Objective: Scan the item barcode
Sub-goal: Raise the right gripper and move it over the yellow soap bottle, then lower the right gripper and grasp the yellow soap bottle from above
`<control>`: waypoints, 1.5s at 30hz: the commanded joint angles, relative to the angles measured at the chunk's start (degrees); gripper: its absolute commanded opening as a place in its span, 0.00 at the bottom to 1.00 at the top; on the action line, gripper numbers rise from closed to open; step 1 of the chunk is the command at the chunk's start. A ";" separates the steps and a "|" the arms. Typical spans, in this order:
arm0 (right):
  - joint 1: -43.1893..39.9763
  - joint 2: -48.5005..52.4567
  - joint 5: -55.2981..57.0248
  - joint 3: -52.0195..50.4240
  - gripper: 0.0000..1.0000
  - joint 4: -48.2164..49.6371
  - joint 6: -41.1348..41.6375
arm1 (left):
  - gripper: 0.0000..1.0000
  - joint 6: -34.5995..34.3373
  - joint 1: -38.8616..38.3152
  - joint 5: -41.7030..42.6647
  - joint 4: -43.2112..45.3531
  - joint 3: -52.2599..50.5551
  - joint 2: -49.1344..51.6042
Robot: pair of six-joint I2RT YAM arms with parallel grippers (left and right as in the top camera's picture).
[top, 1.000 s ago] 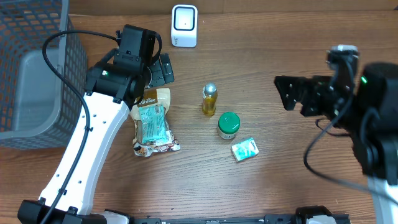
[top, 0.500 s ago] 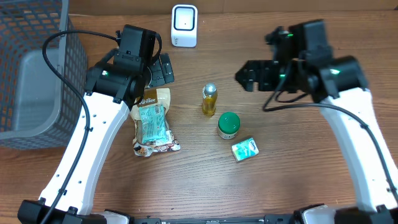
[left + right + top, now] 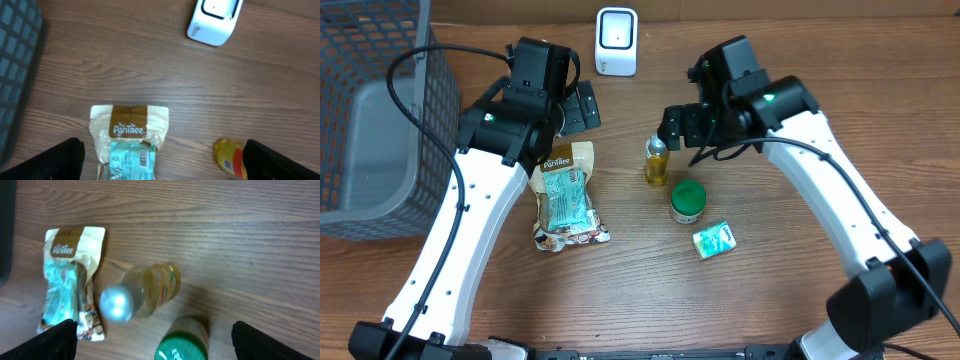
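While both hands hang open and empty, four items sit mid-bench (image 3: 790, 300): one snack pouch (image 3: 566, 195) by the left hand (image 3: 582, 110), one yellow bottle (image 3: 658, 162) below the right hand (image 3: 672, 127), one green-lidded jar (image 3: 687, 200) and one teal packet (image 3: 714, 240). One white scanner (image 3: 616, 40) stands at the far edge. Open wood lies front and right. One mesh basket (image 3: 380, 40) at the left is empty.

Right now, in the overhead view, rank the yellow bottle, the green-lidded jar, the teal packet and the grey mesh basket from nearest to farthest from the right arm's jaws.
1. yellow bottle, at the table's centre.
2. green-lidded jar, just past the bottle, toward the robot's side.
3. teal packet, beyond the jar, closer to the front edge.
4. grey mesh basket, far off at the left edge of the view.
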 commanded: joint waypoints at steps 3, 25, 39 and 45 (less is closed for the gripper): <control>1.68 2.56 1.46 1.20 0.96 2.54 1.16 | 1.00 7.65 3.58 -2.08 -1.22 0.68 -0.70; 9.03 10.75 10.80 0.48 0.96 5.68 2.86 | 1.00 12.52 17.59 7.93 -3.89 0.63 0.24; 9.09 11.87 10.75 0.48 0.70 4.85 5.27 | 0.99 12.55 17.62 7.91 -3.89 0.63 0.26; 9.07 11.87 10.78 0.50 0.54 4.55 5.25 | 1.00 12.55 17.62 7.91 -3.87 0.63 0.26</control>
